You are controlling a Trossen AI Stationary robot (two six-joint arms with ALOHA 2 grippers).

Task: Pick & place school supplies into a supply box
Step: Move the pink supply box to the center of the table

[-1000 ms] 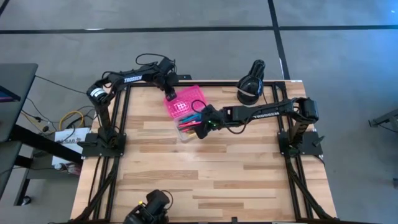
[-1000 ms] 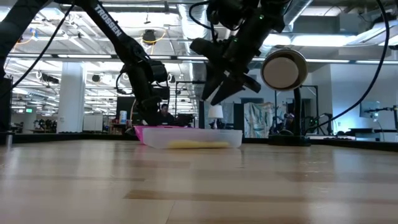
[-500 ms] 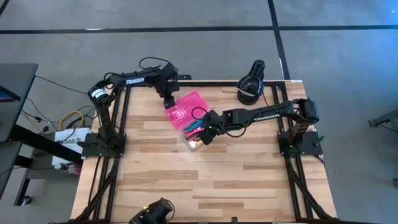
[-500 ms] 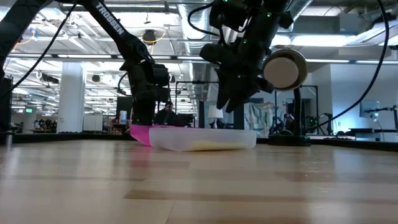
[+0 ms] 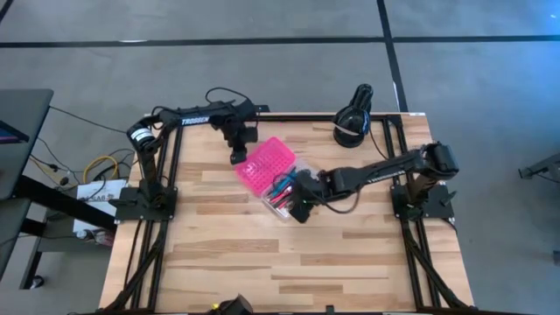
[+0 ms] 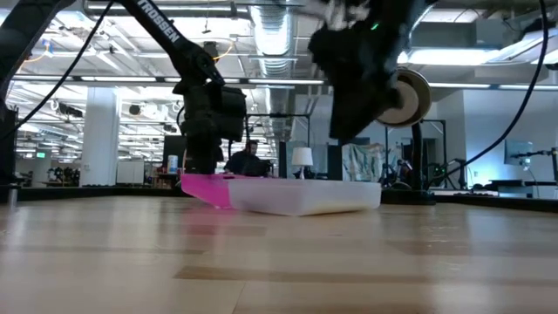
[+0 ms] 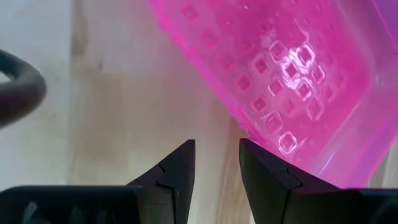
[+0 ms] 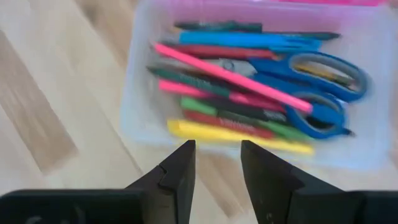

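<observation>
The supply box lies open on the table. Its pink lid (image 5: 265, 164) lies flat, hinged to the clear base (image 5: 282, 194). The base holds the school supplies (image 8: 249, 93): several pens and pencils and the blue-handled scissors (image 8: 323, 93). My left gripper (image 5: 236, 157) is low at the lid's far-left edge, its fingers a little open (image 7: 216, 163). My right gripper (image 5: 297, 208) hovers above the base's near side, fingers slightly open (image 8: 217, 163), touching nothing. In the low view it (image 6: 349, 131) is blurred and well above the box (image 6: 305, 195). My left gripper comes down at the pink lid's far-left edge (image 7: 249, 127). One fingertip (image 7: 261, 167) stands against that edge from outside, and the other is over bare wood. The lid lies flat on the table.
A black round device (image 5: 352, 122) stands at the table's far right edge and shows behind the right arm in the low view (image 6: 403, 96). A dark cable loop (image 7: 18, 87) lies beside the left gripper. Bare wood stretches toward the near edge (image 5: 280, 262).
The box has slid and turned toward the table's near right, the lid swinging round with the base. My left gripper has followed the lid's edge toward the near edge. My right gripper has moved toward the near right, staying above the base.
</observation>
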